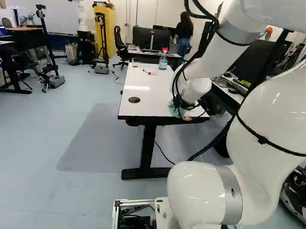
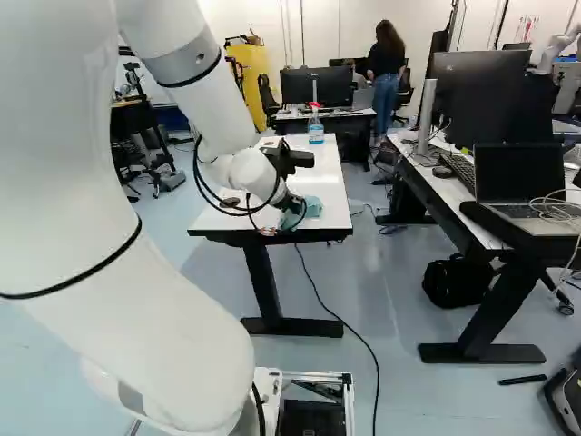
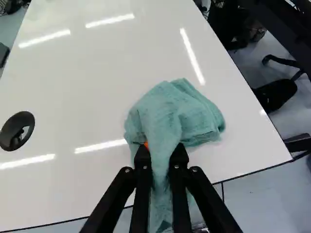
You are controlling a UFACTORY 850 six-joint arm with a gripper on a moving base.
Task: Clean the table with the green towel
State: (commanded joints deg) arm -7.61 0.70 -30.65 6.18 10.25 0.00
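No text can be read (the spray bottle (image 2: pixel 316 129) shows too small).

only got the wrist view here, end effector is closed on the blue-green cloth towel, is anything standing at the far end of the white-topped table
Observer: Yes, a clear and blue spray bottle with a red head stands near the far end of the white-topped table.
Operator: ok, anything lying flat near it
Observer: A slim, partly red, marker-like stick lies left of the bottle in the left base view.
Operator: and what's on the desk off to the right
Observer: An open black laptop sits on that desk, at the right of the right base view.
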